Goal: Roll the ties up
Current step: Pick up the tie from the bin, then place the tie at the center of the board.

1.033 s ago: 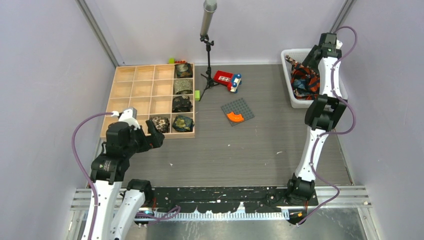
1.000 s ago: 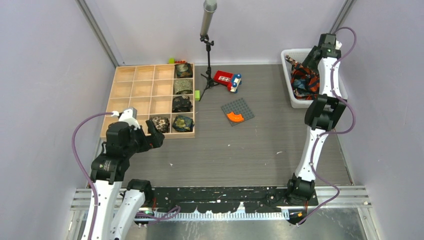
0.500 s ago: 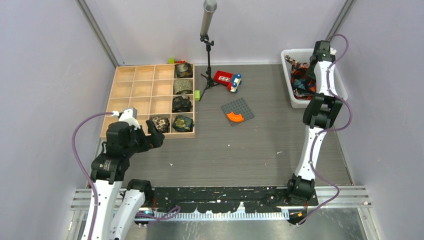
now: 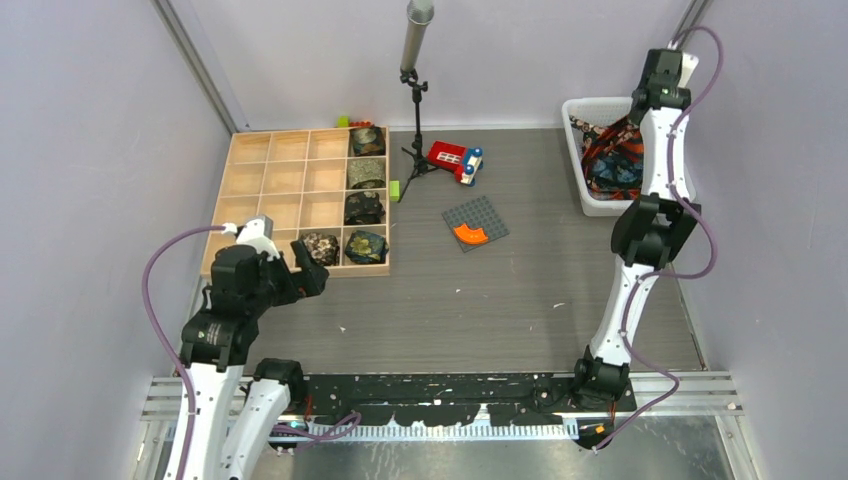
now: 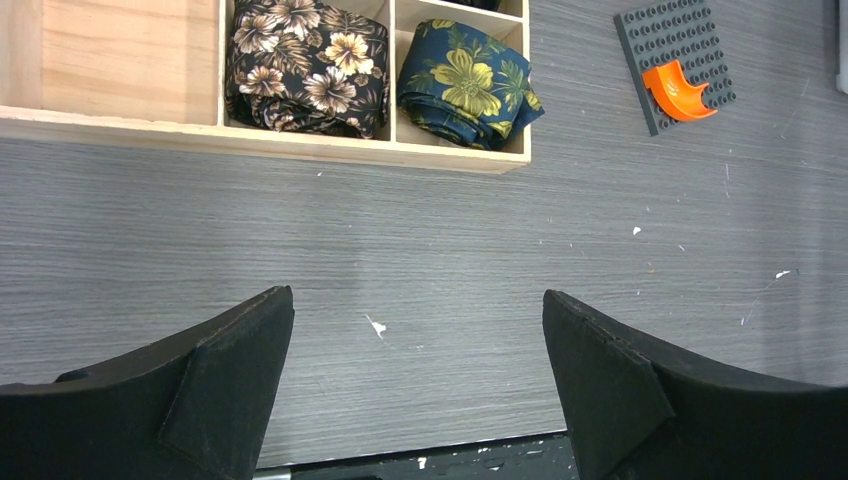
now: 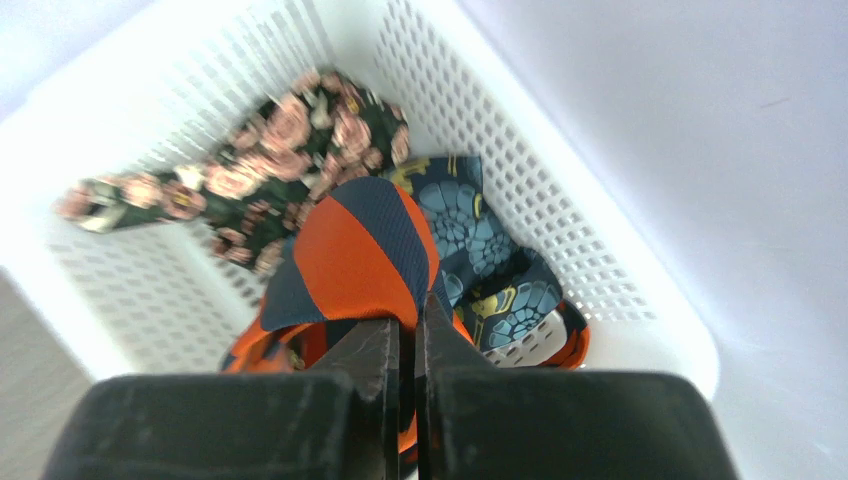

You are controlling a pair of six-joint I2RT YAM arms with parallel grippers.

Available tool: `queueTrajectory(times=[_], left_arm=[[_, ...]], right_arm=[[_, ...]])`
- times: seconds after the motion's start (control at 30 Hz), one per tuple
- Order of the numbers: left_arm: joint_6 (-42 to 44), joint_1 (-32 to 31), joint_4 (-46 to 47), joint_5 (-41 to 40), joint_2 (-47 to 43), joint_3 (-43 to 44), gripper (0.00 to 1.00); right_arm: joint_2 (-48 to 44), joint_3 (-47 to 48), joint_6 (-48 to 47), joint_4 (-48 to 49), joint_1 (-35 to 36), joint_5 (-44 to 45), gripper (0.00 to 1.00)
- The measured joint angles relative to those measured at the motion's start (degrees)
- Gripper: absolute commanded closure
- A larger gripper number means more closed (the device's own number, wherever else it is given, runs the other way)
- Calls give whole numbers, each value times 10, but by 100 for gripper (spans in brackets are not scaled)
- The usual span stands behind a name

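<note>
Loose ties lie heaped in a white basket [image 6: 590, 240] at the back right. My right gripper [image 6: 408, 335] is shut on the orange-and-navy striped tie [image 6: 355, 250], whose fold stands up between the jaws. A dark tie with pink flowers [image 6: 270, 140] and a blue patterned tie [image 6: 470, 240] lie beneath it. Several rolled ties [image 4: 366, 190] fill compartments of the wooden tray [image 4: 270, 185]; two of them [image 5: 305, 65] [image 5: 465, 75] show in the left wrist view. My left gripper [image 5: 416, 293] hangs open over bare table in front of the tray, holding nothing.
A red toy car [image 4: 455, 160] and a grey studded plate [image 4: 474, 222] with an orange piece lie mid-table. A black stand with a grey tube [image 4: 415, 100] rises at the back centre. Small green and orange pieces sit beside the tray's far corner.
My right gripper has shut on the striped tie in the basket and the wrist has risen towards the back wall. The left arm has not moved.
</note>
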Motion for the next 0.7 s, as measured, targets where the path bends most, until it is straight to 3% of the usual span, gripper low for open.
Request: queueTrajectory(times=[0.43, 0.7], left_arm=[[-2, 0, 0, 0, -15, -1, 4], [-2, 0, 0, 0, -15, -1, 4]], right_arm=[[-252, 0, -39, 37, 120, 61, 100], [-373, -33, -16, -52, 266, 115, 100]])
